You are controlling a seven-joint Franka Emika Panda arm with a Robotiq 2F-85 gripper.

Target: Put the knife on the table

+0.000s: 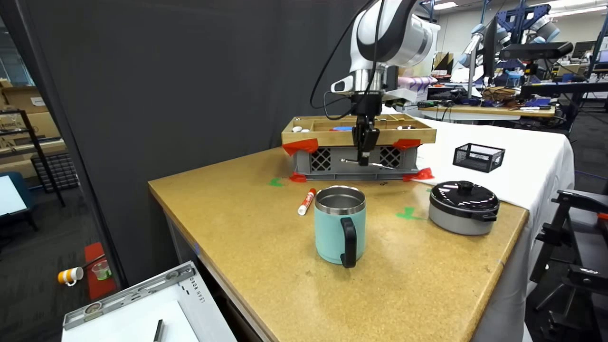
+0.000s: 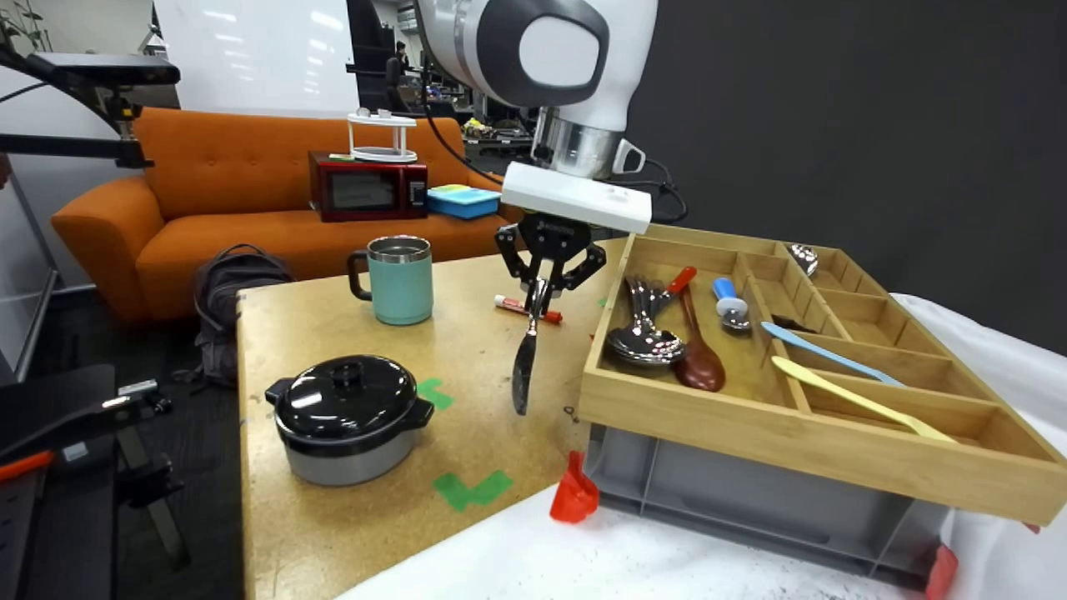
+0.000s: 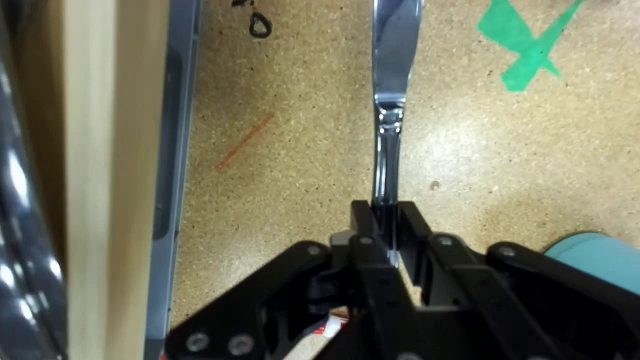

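Within the hand (image 3: 385, 215) (nearly closed), knife (image 3: 389, 125).

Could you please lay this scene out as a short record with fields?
Hand: closed on the knife
Placement: knife raised over the table, not yet set down
On the table: teal mug, upright; lidded pot; red-and-white marker
Wooden tray: on a gray crate, holding metal spoons

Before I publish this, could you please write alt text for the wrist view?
A gripper holds a knife by its handle above a tan table. A tray runs along the left; green tape and part of a teal mug show at right.
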